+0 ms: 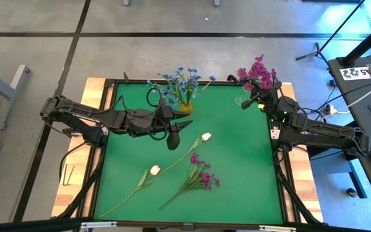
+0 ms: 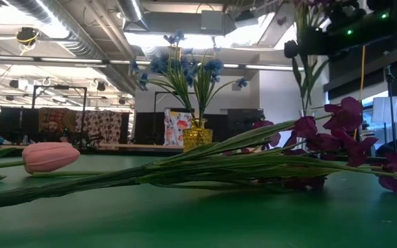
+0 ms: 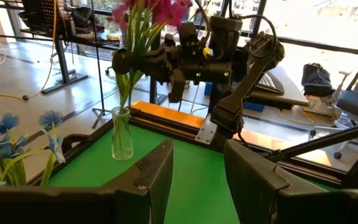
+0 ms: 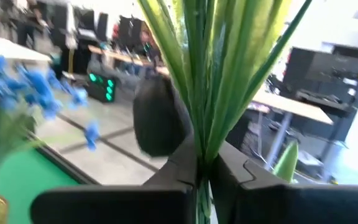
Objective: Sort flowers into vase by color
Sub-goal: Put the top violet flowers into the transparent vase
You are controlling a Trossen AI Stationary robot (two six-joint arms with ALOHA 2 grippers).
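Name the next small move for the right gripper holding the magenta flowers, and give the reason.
Probably lower them straight down. The right gripper is shut on the magenta-purple flower bunch, whose green stems already point into the clear glass vase at the green mat's far right corner. Open the fingers only once the stems seat.

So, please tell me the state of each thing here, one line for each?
Right gripper: shut on magenta flowers, over clear vase.
Left gripper: open, empty.
Blue flowers: upright in gold vase.
Two white tulips: lying on mat.
Magenta sprig: lying on mat.
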